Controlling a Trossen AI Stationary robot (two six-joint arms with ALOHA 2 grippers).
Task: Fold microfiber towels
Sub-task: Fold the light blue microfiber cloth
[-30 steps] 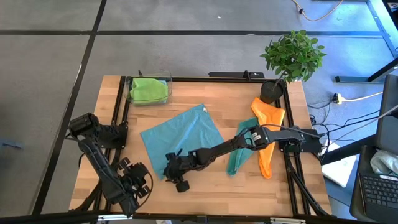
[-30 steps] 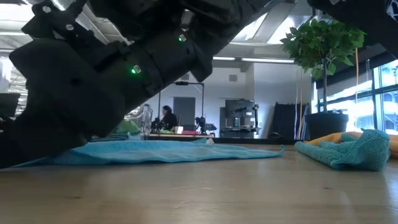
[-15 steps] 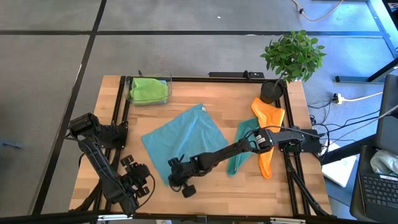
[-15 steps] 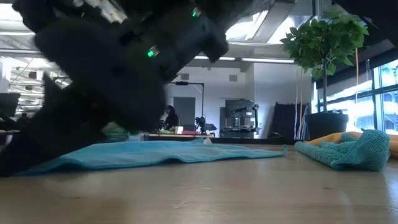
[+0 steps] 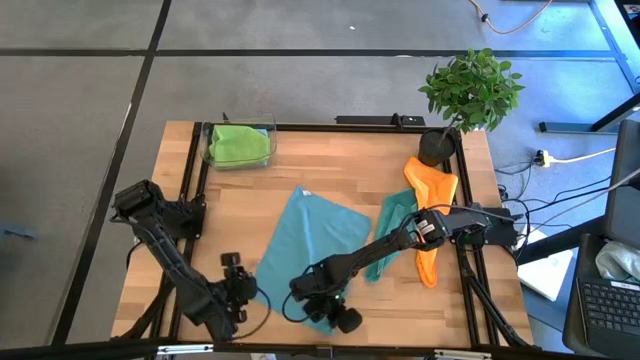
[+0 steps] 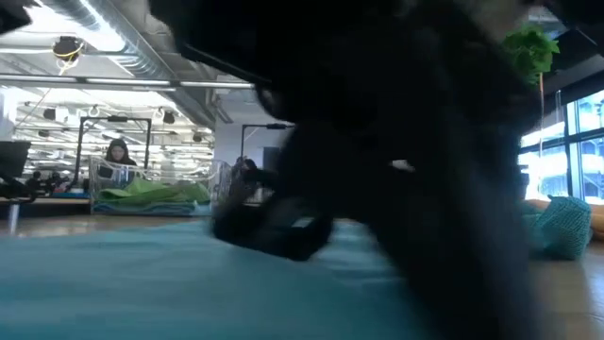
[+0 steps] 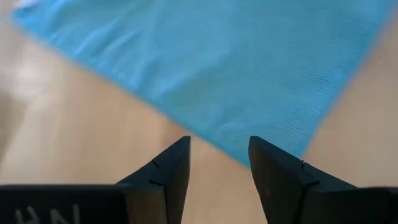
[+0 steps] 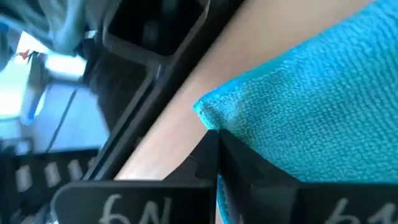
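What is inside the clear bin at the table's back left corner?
A lime green towel lies bunched in the clear bin. Anything beneath it is hidden.

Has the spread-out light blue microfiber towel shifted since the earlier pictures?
Yes. The light blue microfiber towel has been dragged toward the table's front edge, away from the clear bin, its near corner pinched in the shut right gripper.

Centre frame, a plain light blue microfiber towel [image 5: 312, 240] lies on the pale, light-brown wooden table [image 5: 350, 160]. Right of it sit a teal towel [image 5: 392, 222] and a bright orange towel [image 5: 432, 195]. At upper left a lime green towel [image 5: 240, 144] fills a clear bin [image 5: 212, 150]. At upper right, a green-leaved plant [image 5: 472, 88] stands in a black pot [image 5: 436, 148]. Both arms are black.
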